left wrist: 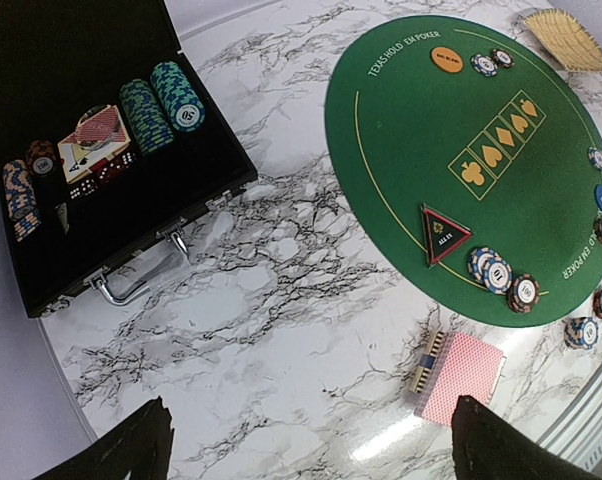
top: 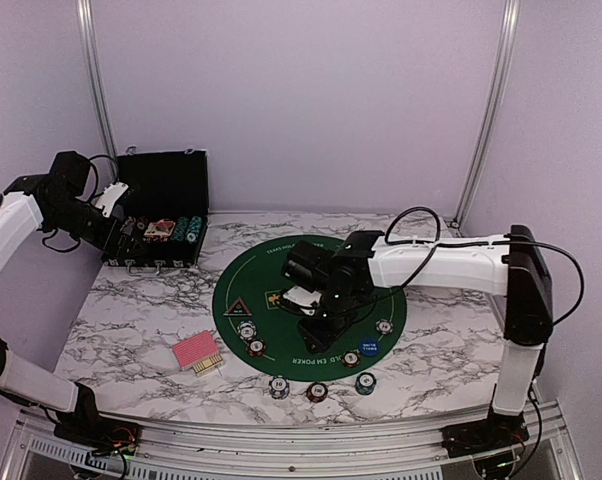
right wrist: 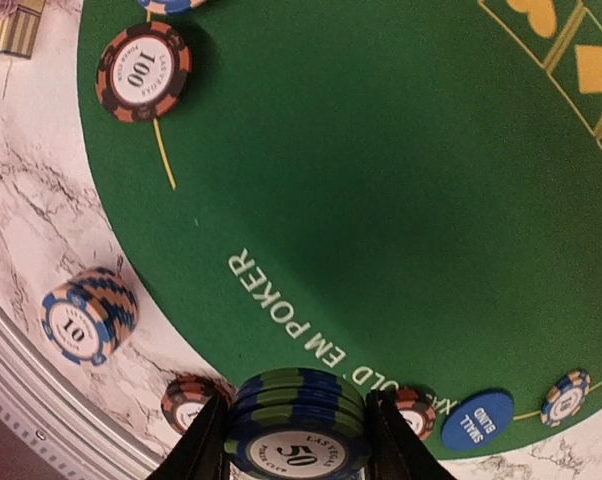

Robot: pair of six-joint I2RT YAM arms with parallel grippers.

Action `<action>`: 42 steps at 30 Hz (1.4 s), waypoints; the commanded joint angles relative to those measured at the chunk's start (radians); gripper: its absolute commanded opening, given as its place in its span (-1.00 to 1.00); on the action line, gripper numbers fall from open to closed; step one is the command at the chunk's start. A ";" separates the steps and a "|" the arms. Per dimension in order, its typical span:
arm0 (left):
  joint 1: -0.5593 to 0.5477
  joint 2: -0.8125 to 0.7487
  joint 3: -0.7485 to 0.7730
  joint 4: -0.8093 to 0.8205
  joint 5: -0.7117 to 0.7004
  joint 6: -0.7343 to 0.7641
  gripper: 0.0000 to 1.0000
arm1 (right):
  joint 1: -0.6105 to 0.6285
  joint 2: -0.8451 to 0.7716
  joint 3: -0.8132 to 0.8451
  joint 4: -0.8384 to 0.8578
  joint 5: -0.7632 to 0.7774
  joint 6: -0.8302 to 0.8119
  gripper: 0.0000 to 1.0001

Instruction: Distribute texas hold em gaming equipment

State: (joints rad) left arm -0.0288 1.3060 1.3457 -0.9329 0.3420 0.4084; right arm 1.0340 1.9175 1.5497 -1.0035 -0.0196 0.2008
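Note:
My right gripper [right wrist: 299,435] is shut on a short stack of blue-and-green "50" chips [right wrist: 299,420], held above the near rim of the green poker mat [right wrist: 381,180]. From the top view this gripper [top: 316,318] hangs over the mat's near part. A "100" chip [right wrist: 143,72], a "10" chip stack [right wrist: 89,315] and the blue small-blind button [right wrist: 478,420] lie below it. The black triangular button [left wrist: 444,234], the orange button [left wrist: 446,60] and the red-backed cards [left wrist: 463,375] show in the left wrist view. My left gripper [left wrist: 311,450] is open, up beside the case [top: 161,215].
The black hinged case [left wrist: 196,205] stands open at the far left, with chip rows [left wrist: 161,105], dice and cards inside. A tan woven tray [left wrist: 566,38] sits beyond the mat. More chips [top: 317,391] lie along the mat's near edge.

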 commanded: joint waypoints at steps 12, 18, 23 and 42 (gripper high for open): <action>0.002 -0.014 0.010 -0.028 0.025 0.010 0.98 | -0.011 0.476 0.581 0.006 0.034 -0.078 -0.52; 0.002 -0.012 0.004 -0.029 0.021 0.015 0.98 | -0.025 0.525 0.624 0.018 0.030 -0.077 -0.52; 0.003 -0.008 0.006 -0.028 0.023 0.016 0.98 | -0.028 0.527 0.602 0.022 0.000 -0.081 -0.36; 0.002 -0.009 0.005 -0.029 0.026 0.014 0.98 | -0.056 0.417 0.599 0.002 0.015 -0.080 0.24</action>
State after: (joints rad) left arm -0.0288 1.3060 1.3453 -0.9333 0.3508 0.4122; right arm 0.9924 2.4351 2.1330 -0.9886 -0.0174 0.1223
